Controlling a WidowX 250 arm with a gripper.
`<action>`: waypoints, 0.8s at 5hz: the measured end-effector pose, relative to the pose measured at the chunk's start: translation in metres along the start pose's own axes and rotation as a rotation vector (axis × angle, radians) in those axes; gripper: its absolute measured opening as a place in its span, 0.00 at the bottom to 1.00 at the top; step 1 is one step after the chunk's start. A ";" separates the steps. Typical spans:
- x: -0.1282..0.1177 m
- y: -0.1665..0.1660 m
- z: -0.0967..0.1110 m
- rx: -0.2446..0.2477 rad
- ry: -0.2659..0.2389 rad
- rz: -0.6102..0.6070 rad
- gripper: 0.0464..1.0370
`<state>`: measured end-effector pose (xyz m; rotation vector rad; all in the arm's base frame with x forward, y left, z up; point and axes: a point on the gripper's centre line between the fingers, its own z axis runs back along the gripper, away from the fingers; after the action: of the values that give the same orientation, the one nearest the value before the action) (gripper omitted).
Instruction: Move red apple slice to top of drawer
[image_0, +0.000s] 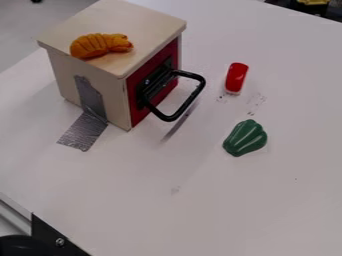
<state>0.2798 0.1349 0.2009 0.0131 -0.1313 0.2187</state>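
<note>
The red piece (236, 77), a small rounded block with a pale lower end, lies on the white table to the right of the drawer's black handle. The drawer (90, 80) is a small wooden box with a light wood top (143, 25) and a red front, and its black loop handle sticks out toward the right. The red piece and the handle stand apart. The drawer front looks closed against the box.
An orange-brown croissant toy (100, 45) rests on the drawer's top, toward its left and front side. A green pepper-like toy (245, 138) lies below the red piece. Grey tape (83, 131) runs from the box's side onto the table. A black bracket (50, 237) is at the lower left corner.
</note>
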 end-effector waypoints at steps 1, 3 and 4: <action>-0.002 0.000 -0.010 -0.007 0.035 0.001 0.96; 0.033 -0.061 -0.039 0.000 0.072 -0.045 0.96; 0.053 -0.092 -0.050 -0.005 0.064 -0.082 0.96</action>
<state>0.3575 0.0581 0.1588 0.0063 -0.0673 0.1365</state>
